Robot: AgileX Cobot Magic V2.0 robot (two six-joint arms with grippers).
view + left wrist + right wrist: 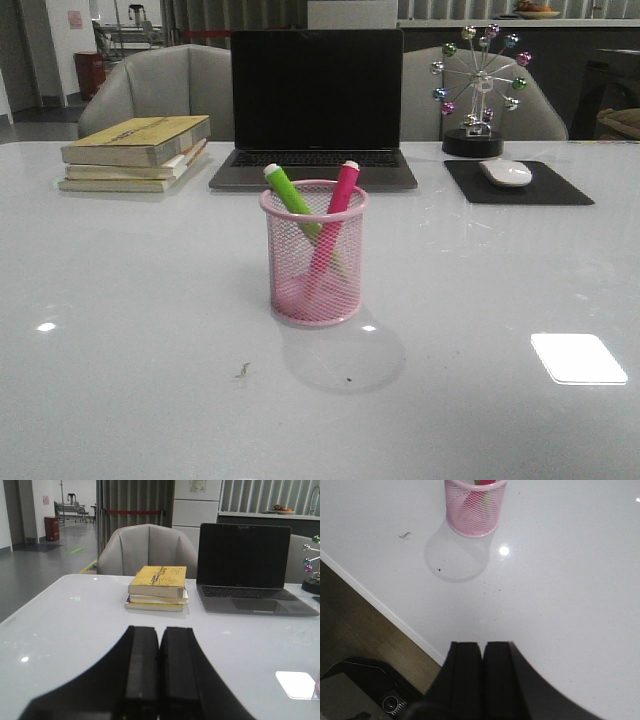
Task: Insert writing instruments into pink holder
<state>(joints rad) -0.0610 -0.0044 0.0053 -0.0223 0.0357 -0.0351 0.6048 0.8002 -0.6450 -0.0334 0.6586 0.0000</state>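
Note:
The pink holder (314, 255) stands upright in the middle of the white table. Inside it lean the green marker (291, 191) and the magenta marker (338, 205), their whitish ends sticking out above the rim. The right wrist view shows the same holder (472, 511) with both markers inside, far from my right gripper (482, 647), which is shut and empty near the table's front edge. My left gripper (160, 632) is shut with nothing in it, above bare table and facing the books. Neither gripper shows in the front view.
A stack of books (137, 150) lies at the back left, a dark laptop (315, 105) behind the holder, and a mouse (506, 172) on a black pad (520, 185) at the back right beside a beaded wheel ornament (480, 90). The table edge (385, 611) borders brown floor.

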